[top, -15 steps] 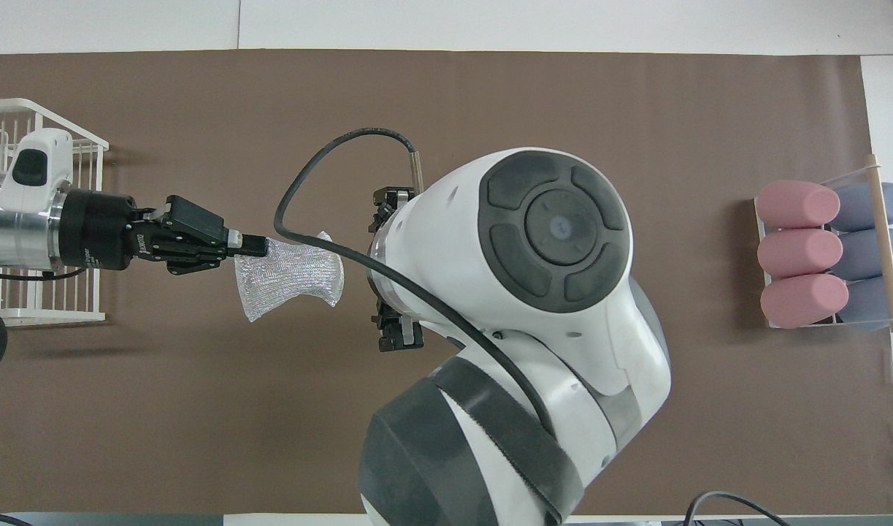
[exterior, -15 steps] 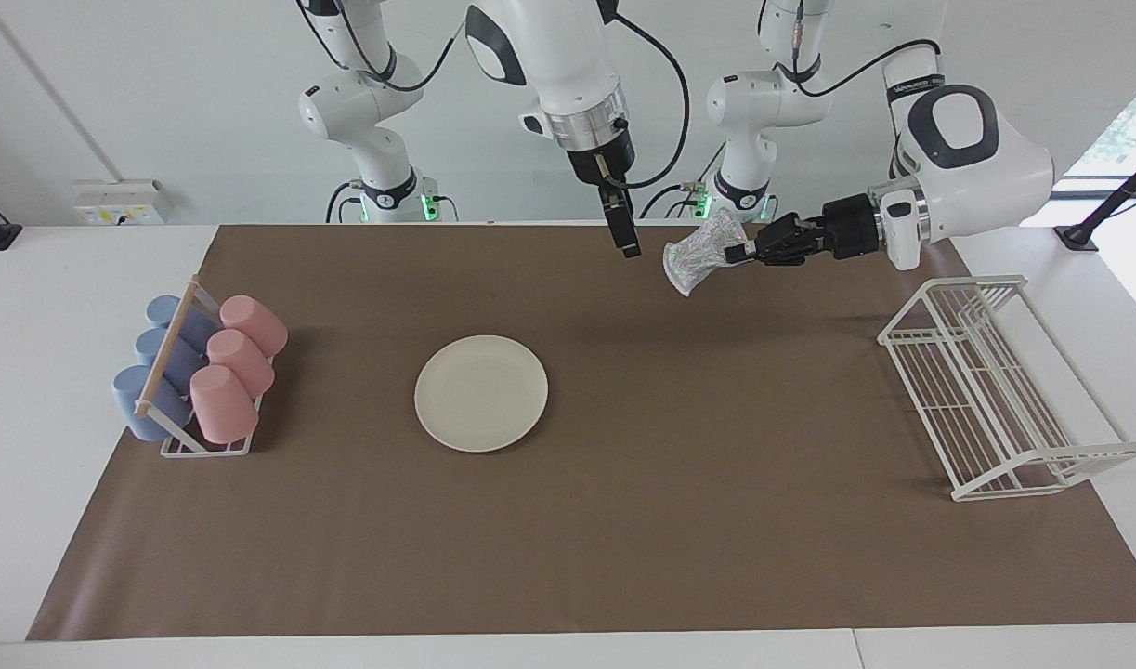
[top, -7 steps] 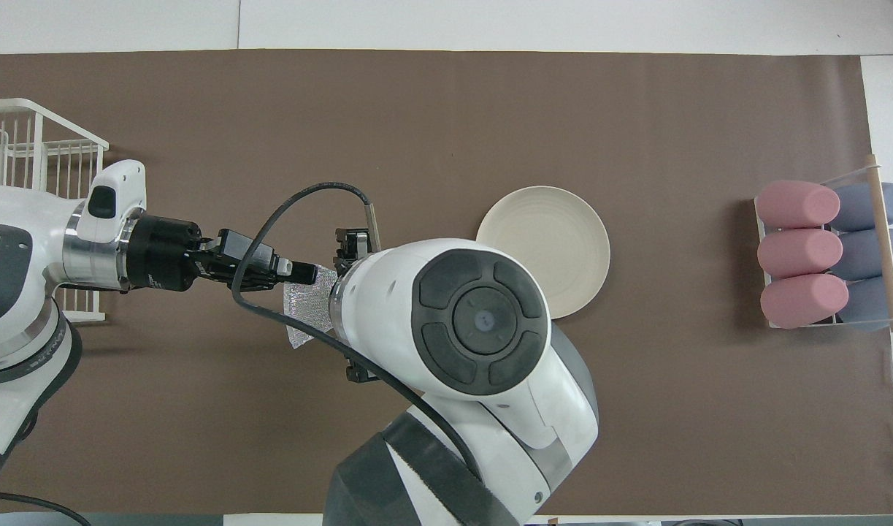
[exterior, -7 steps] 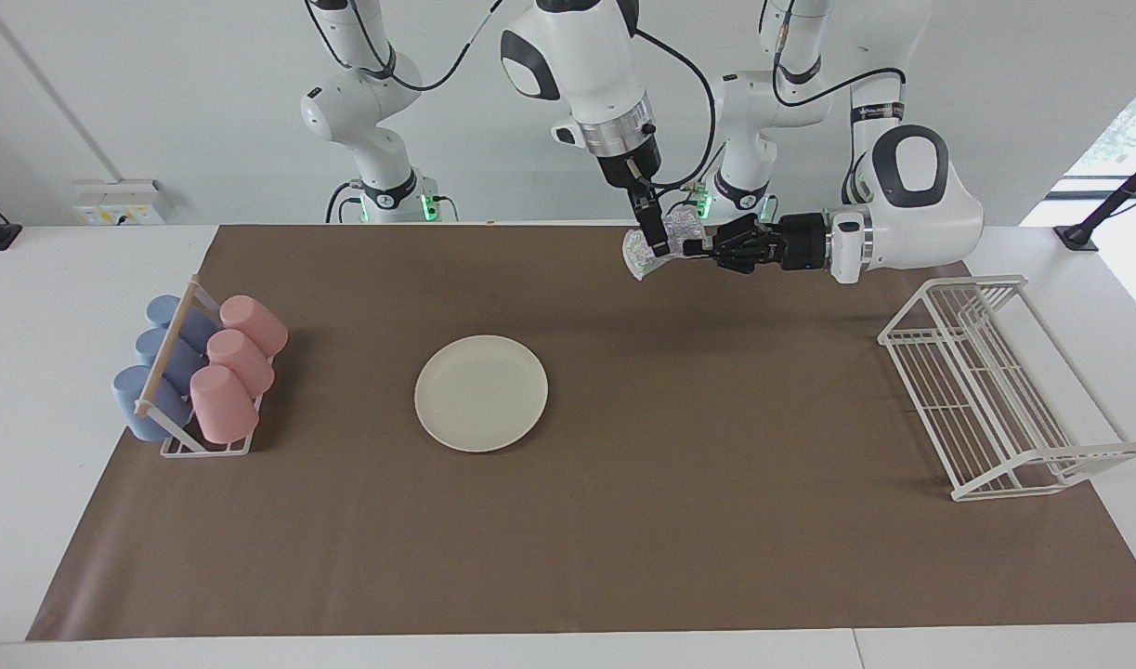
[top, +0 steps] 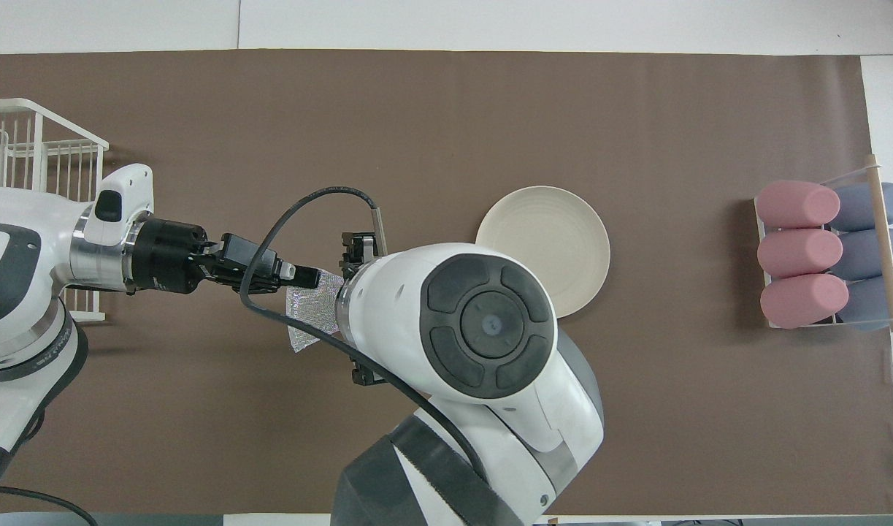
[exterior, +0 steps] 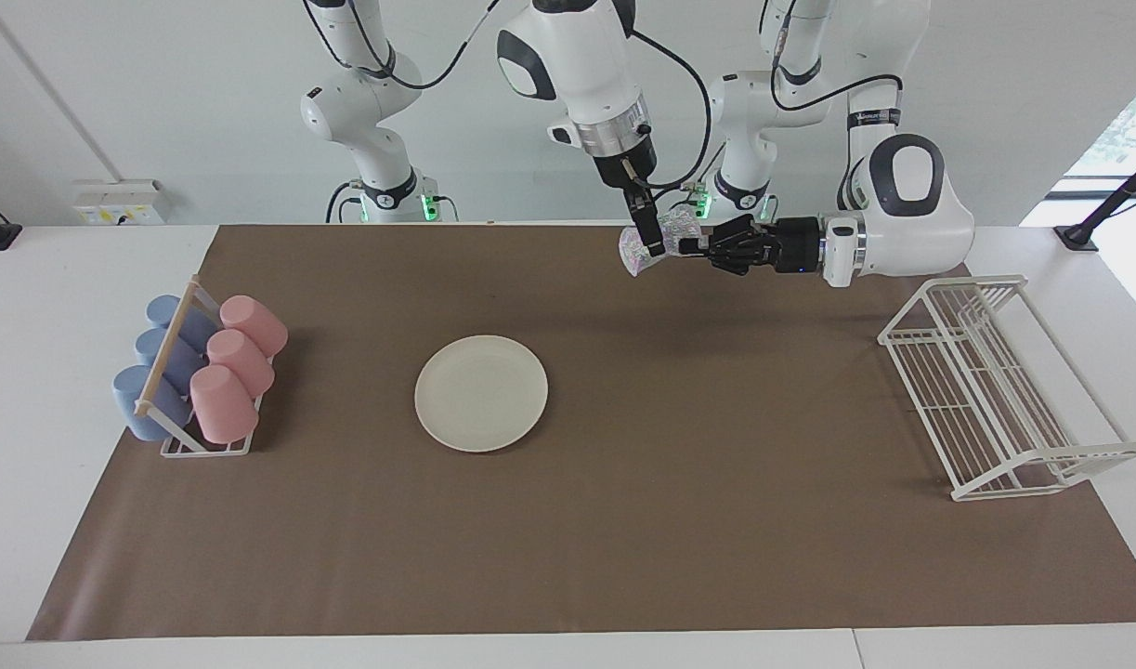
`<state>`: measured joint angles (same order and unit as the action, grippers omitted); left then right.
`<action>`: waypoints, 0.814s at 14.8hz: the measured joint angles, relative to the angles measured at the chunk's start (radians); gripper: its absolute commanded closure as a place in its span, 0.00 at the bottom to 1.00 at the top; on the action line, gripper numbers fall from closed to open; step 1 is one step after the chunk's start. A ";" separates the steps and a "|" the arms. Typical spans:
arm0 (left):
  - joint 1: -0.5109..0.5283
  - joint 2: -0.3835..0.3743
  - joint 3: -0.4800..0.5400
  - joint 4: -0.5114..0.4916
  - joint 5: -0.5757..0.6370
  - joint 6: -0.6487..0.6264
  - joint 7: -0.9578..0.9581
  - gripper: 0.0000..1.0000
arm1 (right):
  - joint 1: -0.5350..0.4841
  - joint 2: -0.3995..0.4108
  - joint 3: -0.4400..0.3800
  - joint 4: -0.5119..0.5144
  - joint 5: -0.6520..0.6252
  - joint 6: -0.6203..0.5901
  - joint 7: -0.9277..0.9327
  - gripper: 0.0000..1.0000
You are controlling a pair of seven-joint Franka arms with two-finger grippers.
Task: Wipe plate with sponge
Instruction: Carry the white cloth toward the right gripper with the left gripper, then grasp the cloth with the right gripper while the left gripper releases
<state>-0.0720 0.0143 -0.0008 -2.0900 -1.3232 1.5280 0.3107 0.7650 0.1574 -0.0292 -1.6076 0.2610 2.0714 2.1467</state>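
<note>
Facing view: the left hand [exterior: 686, 246] reaches sideways, clamped on one edge of the sponge [exterior: 640, 251], holding it in the air over the middle of the desk's [exterior: 716, 557] depth. The right hand [exterior: 657, 243] hangs point-down at the same sponge; its fingers have not yet closed on the fabric. Judged step: handover of the sponge from left to right, wiping not yet begun. The plate [exterior: 481, 393] lies flat and bare mid-desk, well apart from both hands. The next move calls for a confirmed right-hand grip before the left lets go. Overhead view: the sponge [top: 309, 319] shows only partly, the right arm's bulk covering its other edge and a slice of the plate [top: 542, 241]. A cup rack [top: 829, 252] with pink and blue cups and a white wire rack [top: 30, 157] stand at the desk's ends, neither obstructing the path.
</note>
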 measured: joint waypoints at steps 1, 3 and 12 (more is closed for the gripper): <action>0.000 0.000 0.000 0.000 0.000 -0.003 0.000 1.00 | 0.000 -0.004 0.000 -0.013 0.000 0.015 -0.001 0.14; 0.000 0.000 0.001 0.000 -0.001 -0.010 0.000 1.00 | 0.000 -0.010 0.000 -0.032 0.000 0.037 -0.002 0.27; 0.000 0.000 0.003 0.000 -0.001 -0.031 0.001 1.00 | 0.001 -0.019 0.000 -0.048 0.000 0.065 -0.043 1.00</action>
<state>-0.0717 0.0143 0.0023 -2.0900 -1.3243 1.4974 0.3114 0.7657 0.1387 -0.0291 -1.6553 0.2610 2.1366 2.1039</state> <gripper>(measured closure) 0.956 0.885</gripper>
